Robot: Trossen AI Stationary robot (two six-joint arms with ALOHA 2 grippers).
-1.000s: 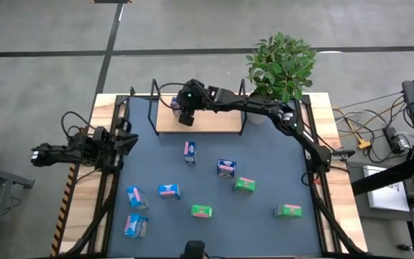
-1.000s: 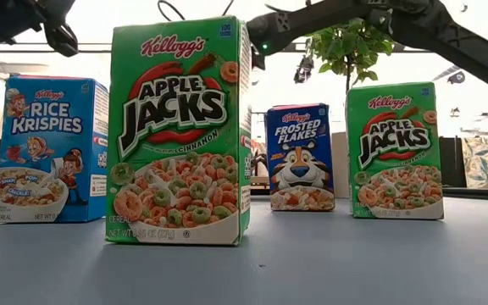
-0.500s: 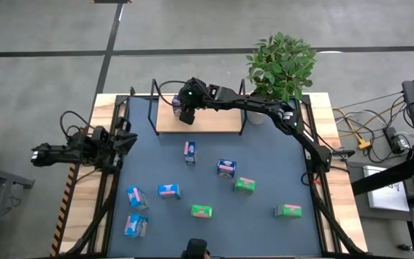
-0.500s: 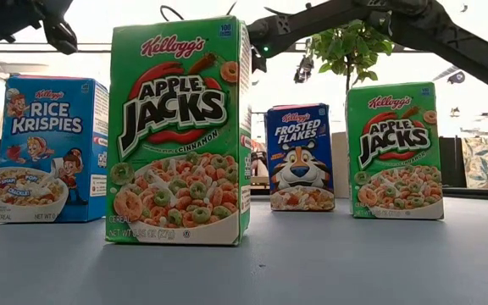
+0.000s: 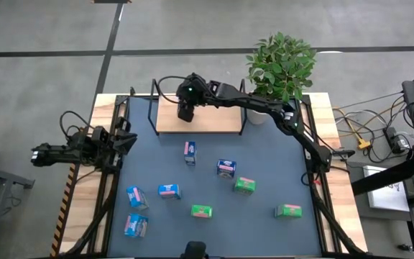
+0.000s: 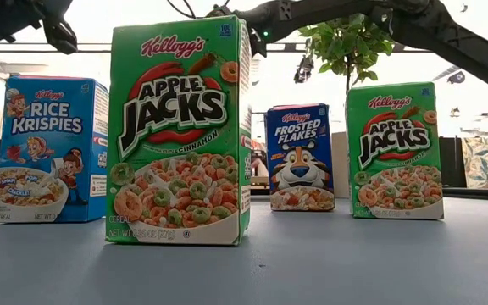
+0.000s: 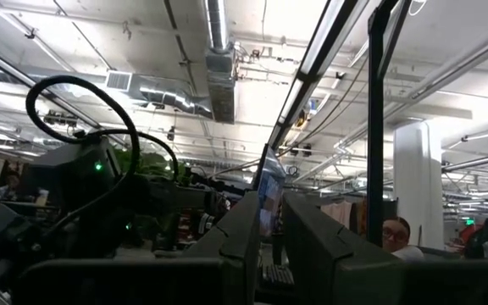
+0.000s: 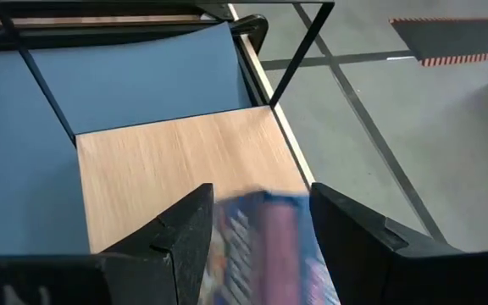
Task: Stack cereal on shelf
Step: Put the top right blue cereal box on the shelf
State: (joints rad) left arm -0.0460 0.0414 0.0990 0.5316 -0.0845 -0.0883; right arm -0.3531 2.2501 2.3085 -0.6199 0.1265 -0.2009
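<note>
we count eight cereal boxes loose on the blue table (image 5: pixel 264 180) from above: three green, at (image 5: pixel 245 185), (image 5: pixel 202 211) and (image 5: pixel 289 211); two dark blue, at (image 5: pixel 190 152) and (image 5: pixel 226 168); three light blue with pink marks, at (image 5: pixel 169 191), (image 5: pixel 136 196) and (image 5: pixel 136 226). a ninth box (image 8: pixel 265 250), blue and blurred, sits loose between the two opened fingers (image 8: pixel 185 233) of the right gripper (image 5: pixel 186 112) in its own wrist view.

that gripper hangs over the left end of the shelf (image 5: pixel 214 119), above the light wooden board; we cannot tell whether the box touches the board. one shelf only, at the far edge of the table, with black wire frames at both ends. one potted plant (image 5: pixel 282 65) stands just beside its right end.

the left gripper (image 5: pixel 124 140) waits at the table's left edge, well apart from every box. its fingers (image 7: pixel 244 241) lie close together with a thin gap and nothing between them.

the low view shows four boxes upright: one rice krispies (image 6: pixel 51 150), one frosted flakes (image 6: pixel 300 158), two apple jacks at (image 6: pixel 180 131) and (image 6: pixel 394 151).
</note>
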